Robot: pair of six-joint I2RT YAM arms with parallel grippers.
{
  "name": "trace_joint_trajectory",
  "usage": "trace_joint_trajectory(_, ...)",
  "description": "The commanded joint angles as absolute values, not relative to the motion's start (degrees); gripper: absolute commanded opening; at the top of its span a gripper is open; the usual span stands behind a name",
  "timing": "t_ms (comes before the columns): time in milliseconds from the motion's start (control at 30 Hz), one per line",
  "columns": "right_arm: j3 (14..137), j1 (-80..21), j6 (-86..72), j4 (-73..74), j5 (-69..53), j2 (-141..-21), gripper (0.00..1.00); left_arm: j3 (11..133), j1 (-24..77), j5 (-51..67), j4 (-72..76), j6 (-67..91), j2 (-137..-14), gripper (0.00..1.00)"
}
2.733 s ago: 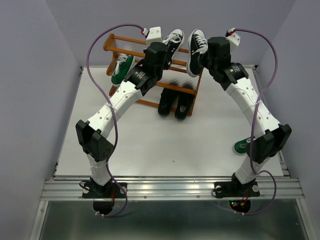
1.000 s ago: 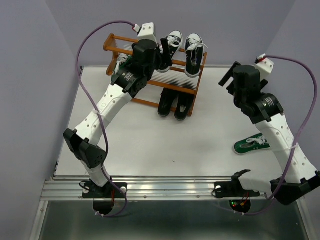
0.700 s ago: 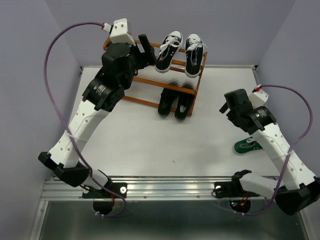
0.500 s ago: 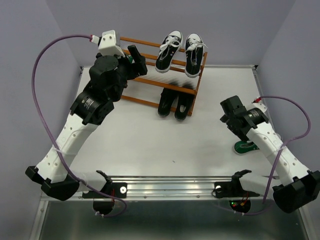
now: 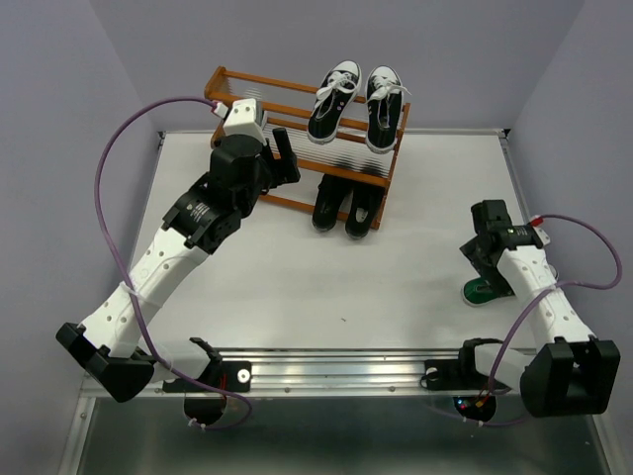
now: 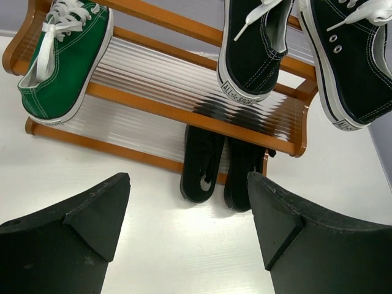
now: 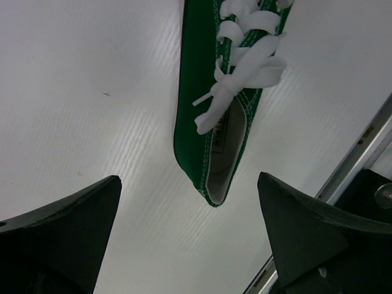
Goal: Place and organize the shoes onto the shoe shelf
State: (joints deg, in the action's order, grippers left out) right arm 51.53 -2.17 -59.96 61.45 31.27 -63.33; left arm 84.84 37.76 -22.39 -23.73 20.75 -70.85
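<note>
Sneakers [image 6: 251,49] on shoe shelf [image 6: 184,116] beyond left pincer [image 6: 188,184]

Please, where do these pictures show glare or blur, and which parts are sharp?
Top external: even light, all sharp, glare only on the metal rail at the near edge. Left wrist: the shoe shelf rods shine, the left fingers are dark and soft. Right wrist: the green sneaker is sharp, the right fingers blurred.

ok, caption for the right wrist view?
Open right fingers poised over a green sneaker lying on the table.
</note>
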Motion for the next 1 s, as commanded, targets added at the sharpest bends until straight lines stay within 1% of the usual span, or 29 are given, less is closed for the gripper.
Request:
trace_joint_trajectory(0, 51.3, -0.6, -54.9, 53.6, 29.2, -66.0, 0.98, 83.9, 37.7, -22.1, -20.8, 21.3, -69.0, 0.88)
trace_joint_trajectory(33, 50.9, -0.6, -54.8, 53.0, 28.8, -66.4, 0.97, 83.8, 37.7, -22.6, -20.8, 21.3, -68.9, 0.88)
trace_joint_trajectory(67, 50.5, -0.6, -54.6, 51.4, 28.3, -66.7, 0.92, 83.6, 37.7, -22.7, -20.7, 21.3, -68.9, 0.87)
trace_joint_trajectory(167, 48.2, -0.6, -54.8, 49.8, 26.6, -67.6, 0.86, 83.2, 37.7, -22.8, -20.4, 21.3, -68.9, 0.87)
trace_joint_trajectory(200, 47.6, -0.6, -54.9, 49.3, 26.4, -67.8, 0.79, 83.1, 37.7, -22.9, -20.4, 21.3, -69.0, 0.87)
trace_joint_trajectory(233, 46.6, -0.6, -55.5, 49.0, 26.0, -67.8, 0.76, 83.1, 37.7, -22.9, -20.3, 21.3, -69.1, 0.87)
trace_joint_trajectory(267, 46.1, -0.6, -55.6, 48.3, 25.7, -67.7, 0.67, 83.1, 37.7, -22.7, -20.2, 21.2, -69.2, 0.87)
trace_joint_trajectory(367, 45.4, -0.6, -55.5, 47.4, 25.8, -67.4, 0.53, 83.1, 37.7, -22.9, -20.0, 21.1, -69.4, 0.86)
trace_joint_trajectory(400, 45.4, -0.6, -55.0, 47.2, 25.9, -67.7, 0.43, 83.1, 37.7, -23.0, -20.0, 20.9, -69.5, 0.86)
trace_joint_trajectory(433, 45.4, -0.6, -54.8, 47.1, 26.0, -67.8, 0.38, 83.1, 37.7, -23.0, -20.0, 20.8, -69.5, 0.86)
trace_joint_trajectory(467, 45.6, -0.6, -54.4, 47.0, 26.3, -68.0, 0.28, 83.0, 37.7, -23.2, -20.0, 20.8, -69.5, 0.86)
trace_joint_trajectory(567, 45.7, -0.6, -53.9, 46.5, 26.1, -67.8, 0.07, 82.9, 37.7, -23.5, -19.9, 20.9, -69.5, 0.86)
trace_joint_trajectory(600, 45.8, -0.6, -53.1, 45.7, 25.1, -67.2, 0.01, 82.9, 37.7, -23.7, -19.8, 20.9, -69.4, 0.86)
trace_joint_trajectory(700, 46.1, -0.6, -51.1, 42.5, 22.1, -66.4, 0.01, 83.1, 37.7, -24.2, -19.7, 20.8, -69.4, 0.86)
trace_joint_trajectory(833, 47.2, -1.4, -45.6, 37.5, 12.3, -65.0, 0.01, 84.1, 37.6, -25.6, -20.1, 20.1, -69.7, 0.86)
trace_joint_trajectory(967, 50.6, -6.0, -45.1, 39.3, 11.9, -65.6, 0.01, 85.5, 37.4, -27.0, -20.8, 19.3, -70.0, 0.86)
